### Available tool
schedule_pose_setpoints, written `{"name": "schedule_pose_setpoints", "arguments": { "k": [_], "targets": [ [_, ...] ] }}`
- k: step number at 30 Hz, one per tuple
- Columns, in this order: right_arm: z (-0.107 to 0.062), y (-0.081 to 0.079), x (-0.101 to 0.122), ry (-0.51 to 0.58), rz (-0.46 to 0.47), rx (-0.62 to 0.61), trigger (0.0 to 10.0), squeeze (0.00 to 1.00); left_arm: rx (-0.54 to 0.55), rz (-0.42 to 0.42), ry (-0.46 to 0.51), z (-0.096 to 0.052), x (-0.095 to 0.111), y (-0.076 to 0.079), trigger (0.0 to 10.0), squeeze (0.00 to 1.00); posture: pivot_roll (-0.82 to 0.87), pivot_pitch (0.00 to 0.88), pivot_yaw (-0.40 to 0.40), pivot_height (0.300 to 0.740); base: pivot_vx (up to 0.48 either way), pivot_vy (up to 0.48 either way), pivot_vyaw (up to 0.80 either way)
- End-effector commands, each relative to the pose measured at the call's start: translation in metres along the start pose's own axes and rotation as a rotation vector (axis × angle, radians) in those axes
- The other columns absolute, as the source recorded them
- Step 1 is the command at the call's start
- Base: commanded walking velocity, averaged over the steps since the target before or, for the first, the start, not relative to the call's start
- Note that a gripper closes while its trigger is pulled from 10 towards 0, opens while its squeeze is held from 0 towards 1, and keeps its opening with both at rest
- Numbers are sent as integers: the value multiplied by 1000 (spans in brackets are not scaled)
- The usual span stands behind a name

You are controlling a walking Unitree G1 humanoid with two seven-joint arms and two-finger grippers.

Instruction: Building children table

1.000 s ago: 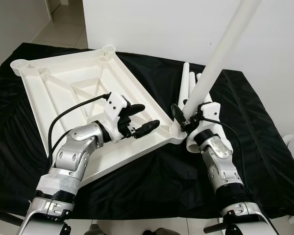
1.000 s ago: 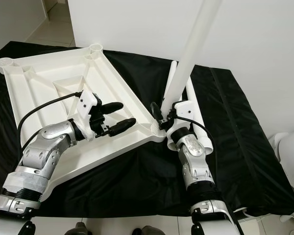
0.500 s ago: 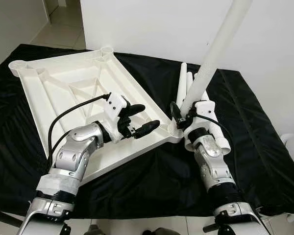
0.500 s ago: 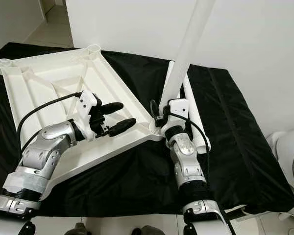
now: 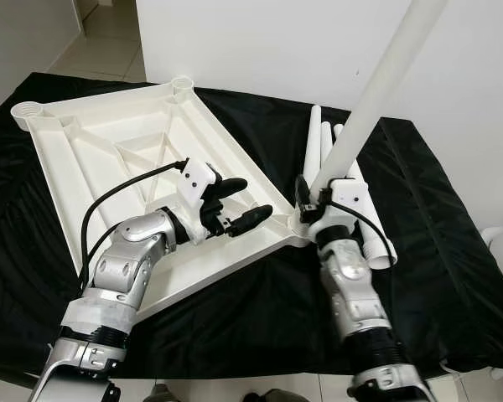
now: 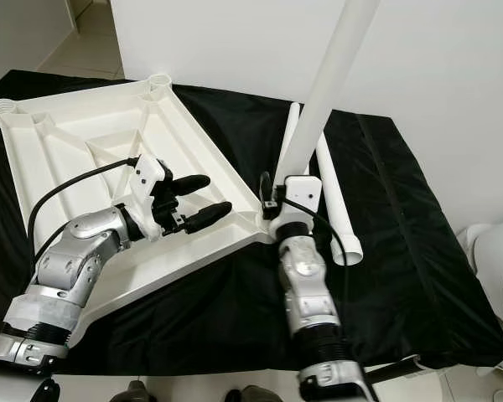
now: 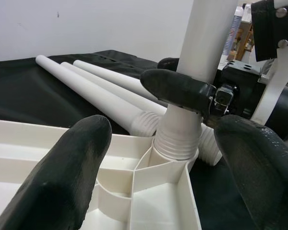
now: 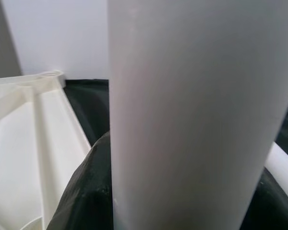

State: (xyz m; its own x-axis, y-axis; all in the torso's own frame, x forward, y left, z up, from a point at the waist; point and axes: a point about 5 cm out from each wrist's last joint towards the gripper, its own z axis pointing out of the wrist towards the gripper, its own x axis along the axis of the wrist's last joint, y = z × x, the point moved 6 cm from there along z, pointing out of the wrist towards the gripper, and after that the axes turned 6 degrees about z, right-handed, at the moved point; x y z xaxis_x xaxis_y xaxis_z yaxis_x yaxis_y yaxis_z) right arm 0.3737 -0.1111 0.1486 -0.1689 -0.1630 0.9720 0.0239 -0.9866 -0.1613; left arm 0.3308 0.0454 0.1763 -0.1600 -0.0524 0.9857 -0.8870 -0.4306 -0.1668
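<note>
Left eye view: the white table top (image 5: 126, 159) lies upside down on a black cloth (image 5: 260, 310), ribbed underside facing up, with a round leg socket at each visible corner. The right gripper (image 5: 306, 199) is clamped around the lower end of one white table leg (image 5: 377, 92), which stands nearly upright with a slight tilt. The foot of the leg sits at the near corner socket (image 7: 175, 143) of the table top.

In the left wrist view, the threaded collar of the leg rests in the socket, with several thread turns exposed above the rim. The leg is judged to be started in the socket but not fully seated.

The left gripper (image 5: 239, 205) hovers just above the table top near the same corner. Its fingers (image 7: 72, 163) are spread and grasp nothing.

Three spare legs (image 5: 318, 142) lie side by side on the cloth just beyond the corner, close behind the right gripper.

Step in hand: fitting the first leg into its corner socket. The two far corner sockets (image 5: 27, 110) are empty.

Next move, as judged:
1. Turn the leg about its own axis, keeping it in line with the socket, until the threads disappear.
2. Brace the table top with the left gripper to stop it rotating on the cloth.
3. Release the leg and pick up a spare leg.
</note>
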Motion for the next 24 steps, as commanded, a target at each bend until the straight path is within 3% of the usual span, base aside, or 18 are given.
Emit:
{"name": "schedule_pose_setpoints", "arguments": {
  "k": [1,3,8,24],
  "targets": [
    [-12,16,-37,-148,-12,-112,10000,0,3,5,-6,2,1,1,10000,0,62,32,-108,740,0,0,0],
    [-15,12,-35,-136,-9,-161,10000,0,1,8,-6,2,1,1,10000,0,62,32,-108,740,0,0,0],
    [-15,-1,-37,-144,19,-129,10000,0,3,8,-6,3,2,0,10000,0,61,30,-105,740,0,0,0],
    [-17,10,-27,-111,-52,-164,10000,0,-2,7,-4,5,2,0,10000,0,52,29,-101,740,0,0,0]
  ]
}}
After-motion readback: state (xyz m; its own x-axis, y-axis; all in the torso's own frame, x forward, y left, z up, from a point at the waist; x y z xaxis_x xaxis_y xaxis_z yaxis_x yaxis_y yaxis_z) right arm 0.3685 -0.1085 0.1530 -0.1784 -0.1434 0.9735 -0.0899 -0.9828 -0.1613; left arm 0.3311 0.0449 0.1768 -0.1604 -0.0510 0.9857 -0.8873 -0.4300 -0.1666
